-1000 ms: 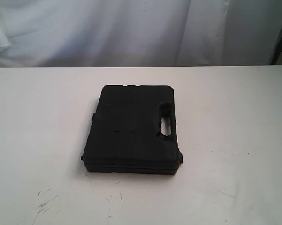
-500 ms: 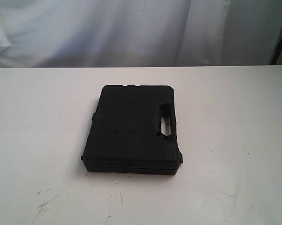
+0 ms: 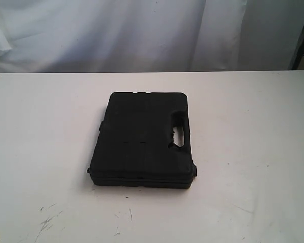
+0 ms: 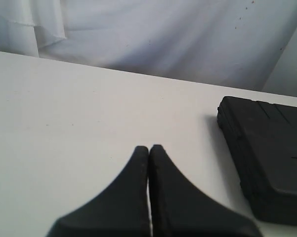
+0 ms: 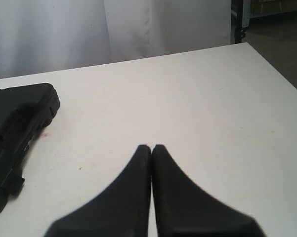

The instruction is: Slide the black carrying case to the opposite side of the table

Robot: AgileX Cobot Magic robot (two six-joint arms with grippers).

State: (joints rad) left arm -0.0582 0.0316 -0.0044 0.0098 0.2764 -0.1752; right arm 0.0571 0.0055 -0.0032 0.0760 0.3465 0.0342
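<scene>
Case: I see the black carrying case [image 3: 141, 139] lying flat and closed near the middle of the surface [image 3: 253, 152]. It sits about midway between the left and right edges and well clear of the far edge. Its handle cut-out [image 3: 179, 132] faces the right edge.
Left pincer: The left pincer [image 4: 148, 148] has its tips pressed together and holds nothing. It sits above bare surface, apart from the case's left side.
Right pincer: The right pincer [image 5: 151, 147] is likewise closed and empty, and it is well apart from the handle side.
Step in hand: As I judge it, this is the approach. Neither arm shows in the exterior view, and nothing touches the case yet.
Contact: I'd keep the pushing pincer closed and use it as a blunt pusher. I'd meet a side wall low down, near the middle of its length.
Push line: I'd aim through the case's centre, because an off-centre shove would probably swing it round instead of sliding it.
Height: I'd keep the tips just off the surface so they don't drag.
Watch for: The small tabs jutting from the left side and the near right corner could catch a tip. I'd also go slowly when nearing an edge.
</scene>
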